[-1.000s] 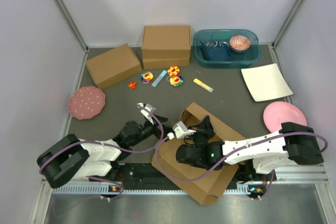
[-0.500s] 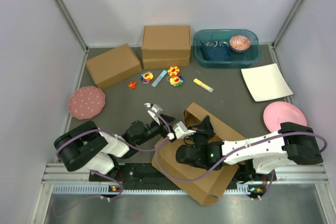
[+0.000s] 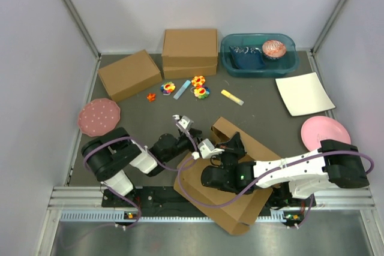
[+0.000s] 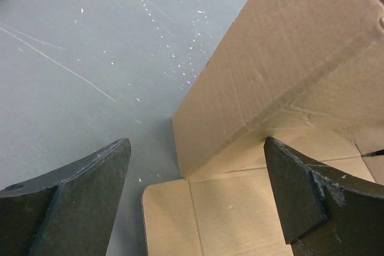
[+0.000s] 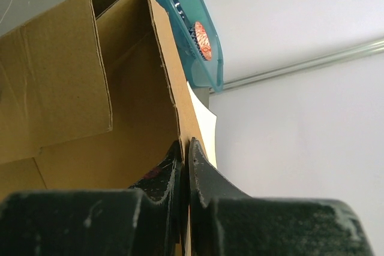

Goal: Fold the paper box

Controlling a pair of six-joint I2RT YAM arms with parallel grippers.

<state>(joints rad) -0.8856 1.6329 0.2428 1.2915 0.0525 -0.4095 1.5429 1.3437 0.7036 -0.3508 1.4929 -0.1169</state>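
The paper box [image 3: 237,208] is a brown cardboard sheet lying at the near middle of the table, with one wall [image 3: 225,127] raised at its far side. My right gripper [image 3: 233,141] is shut on that raised wall; in the right wrist view its fingertips [image 5: 185,148] pinch the wall's edge [image 5: 162,58]. My left gripper [image 3: 185,123] stands open just left of the box's far corner. In the left wrist view, the wide-apart left gripper [image 4: 195,172] frames a flat flap [image 4: 240,202] and the upright wall [image 4: 288,46], touching neither.
Three other brown boxes [image 3: 129,74] [image 3: 189,52] stand at the back. A teal bin [image 3: 258,55], a white square plate [image 3: 303,93] and a pink plate [image 3: 324,131] are on the right. Another pink plate [image 3: 98,117] lies left. Small toys [image 3: 192,87] and a yellow stick [image 3: 232,97] lie mid-table.
My left arm has swung to the right, bringing its open gripper up to the box's far left corner. The right gripper has kept its hold and not moved.
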